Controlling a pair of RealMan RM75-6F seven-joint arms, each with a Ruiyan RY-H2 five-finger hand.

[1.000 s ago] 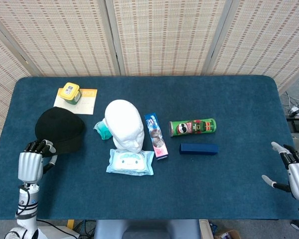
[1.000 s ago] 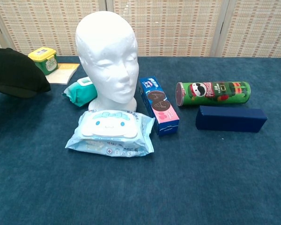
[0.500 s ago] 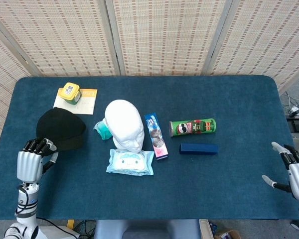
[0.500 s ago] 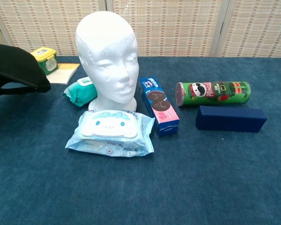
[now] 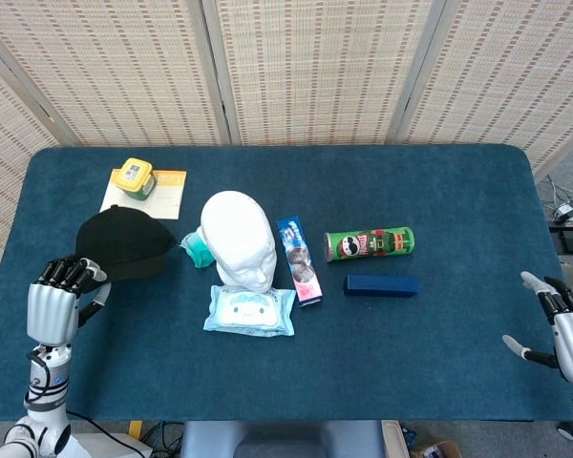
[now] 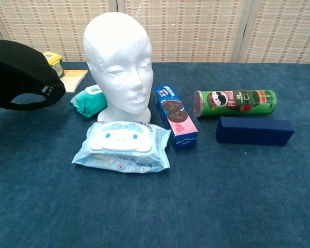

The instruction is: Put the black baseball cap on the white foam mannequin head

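The black baseball cap point(image 5: 124, 242) hangs lifted off the table at the left, and my left hand point(image 5: 53, 303) grips its near edge from below. In the chest view the cap point(image 6: 20, 74) floats at the far left with its back strap opening facing me; the hand itself is outside that view. The white foam mannequin head point(image 5: 239, 239) stands upright right of the cap, bare, also central-left in the chest view as the mannequin head point(image 6: 119, 64). My right hand point(image 5: 565, 330) hangs above the table's far right edge, fingers spread, holding nothing.
A teal pouch point(image 6: 89, 99) lies between cap and mannequin. A wet-wipes pack point(image 6: 123, 146) lies in front of the mannequin, a cookie box point(image 6: 175, 117) beside it. Further right are a green chips can point(image 6: 235, 103) and a dark blue box point(image 6: 254, 130). A yellow-lidded tub point(image 5: 134, 177) sits on paper behind the cap.
My left hand has raised the cap off the table and carried it slightly right toward the mannequin; its back opening now shows in the chest view. The right hand has not moved.
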